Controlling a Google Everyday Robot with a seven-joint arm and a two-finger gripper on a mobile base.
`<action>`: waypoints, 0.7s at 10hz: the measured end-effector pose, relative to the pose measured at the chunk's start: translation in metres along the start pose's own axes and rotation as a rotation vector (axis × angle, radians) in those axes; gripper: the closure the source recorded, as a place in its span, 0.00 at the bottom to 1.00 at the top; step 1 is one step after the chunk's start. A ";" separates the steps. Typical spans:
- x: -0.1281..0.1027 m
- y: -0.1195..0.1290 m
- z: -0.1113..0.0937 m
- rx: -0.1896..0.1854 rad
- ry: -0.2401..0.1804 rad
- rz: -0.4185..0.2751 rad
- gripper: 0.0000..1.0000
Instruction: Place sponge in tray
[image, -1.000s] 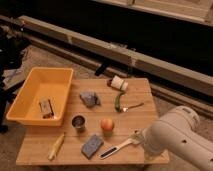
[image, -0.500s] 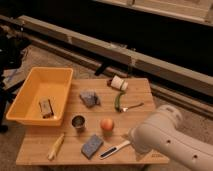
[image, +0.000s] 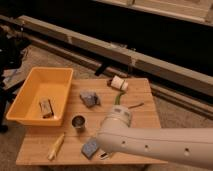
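Note:
A blue-grey sponge (image: 91, 147) lies flat near the front edge of the wooden table (image: 140, 107). The yellow tray (image: 30, 92) stands at the table's left end with a brown block (image: 46, 107) inside it. My white arm (image: 150, 140) reaches in from the lower right, and its rounded end (image: 117, 119) is over the table's middle, just right of and above the sponge. The gripper itself does not show; it is hidden behind or beyond the arm.
A metal cup (image: 78, 122) stands between tray and sponge. A grey crumpled object (image: 90, 98), a white cup on its side (image: 119, 83), a green item (image: 118, 98), a yellow item (image: 56, 146) and a dark-handled utensil (image: 104, 155) lie on the table.
My arm has swung left across the front of the table. It now covers the orange fruit and the table's right front part.

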 end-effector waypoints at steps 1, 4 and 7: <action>-0.012 -0.018 0.013 -0.006 -0.003 -0.053 0.35; -0.031 -0.047 0.058 -0.047 -0.005 -0.167 0.35; -0.020 -0.056 0.090 -0.103 0.003 -0.183 0.35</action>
